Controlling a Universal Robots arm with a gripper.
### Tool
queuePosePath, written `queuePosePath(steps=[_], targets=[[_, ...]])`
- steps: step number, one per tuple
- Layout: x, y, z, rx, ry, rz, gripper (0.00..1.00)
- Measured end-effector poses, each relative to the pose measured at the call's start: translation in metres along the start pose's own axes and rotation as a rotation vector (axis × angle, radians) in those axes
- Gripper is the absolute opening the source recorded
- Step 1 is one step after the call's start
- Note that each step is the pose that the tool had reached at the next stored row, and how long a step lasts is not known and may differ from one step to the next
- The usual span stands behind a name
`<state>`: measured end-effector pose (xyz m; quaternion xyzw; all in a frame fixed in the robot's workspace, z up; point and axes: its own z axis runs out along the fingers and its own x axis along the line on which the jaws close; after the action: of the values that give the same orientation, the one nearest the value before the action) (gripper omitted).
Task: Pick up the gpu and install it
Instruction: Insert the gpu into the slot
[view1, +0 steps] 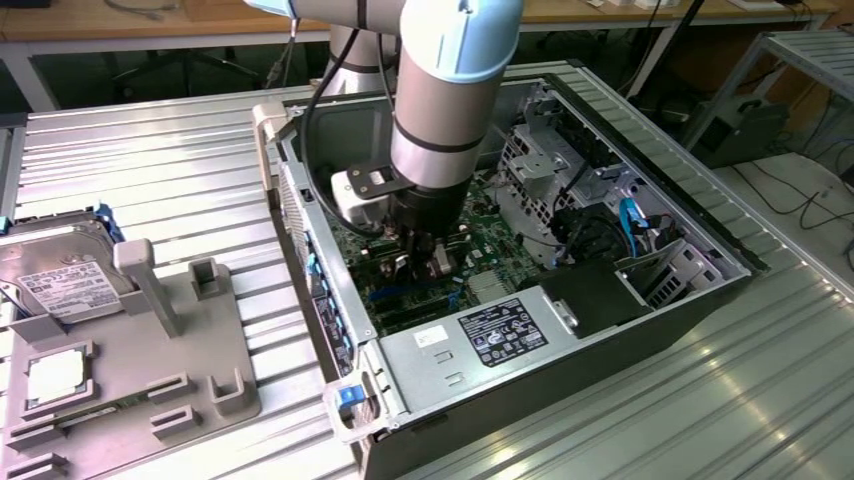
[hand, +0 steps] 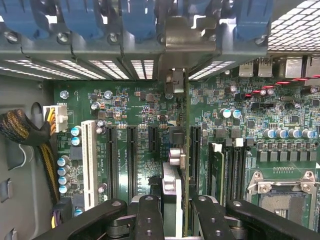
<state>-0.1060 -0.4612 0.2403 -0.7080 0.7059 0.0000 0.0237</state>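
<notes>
In the wrist view the gpu (hand: 172, 182) stands edge-on between my two black fingers (hand: 150, 215), a thin green board with silver parts on one face. My gripper (hand: 178, 205) is shut on it. The card hangs upright just over the motherboard (hand: 135, 105), in line with a black expansion slot (hand: 194, 150). Its silver end bracket (hand: 173, 82) reaches the case's rear slot openings. In the exterior view my gripper (view1: 430, 262) is deep inside the open computer case (view1: 694, 215), low over the motherboard (view1: 487, 250), and the card itself is mostly hidden by the wrist.
Blue retention clips (hand: 135, 20) line the case's rear wall. A white slot (hand: 90, 165), a memory stick (hand: 217, 170), the CPU socket (hand: 282, 200) and a cable bundle (hand: 25, 132) flank the card. The power supply (view1: 494, 335) sits close by. A hard drive (view1: 60, 280) rests on a grey fixture (view1: 160, 390).
</notes>
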Motion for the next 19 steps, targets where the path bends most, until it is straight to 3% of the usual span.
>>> queuePosePath(steps=[19], targets=[[0.0000, -0.0001, 0.0038, -0.0005, -0.0002, 0.000, 0.28]])
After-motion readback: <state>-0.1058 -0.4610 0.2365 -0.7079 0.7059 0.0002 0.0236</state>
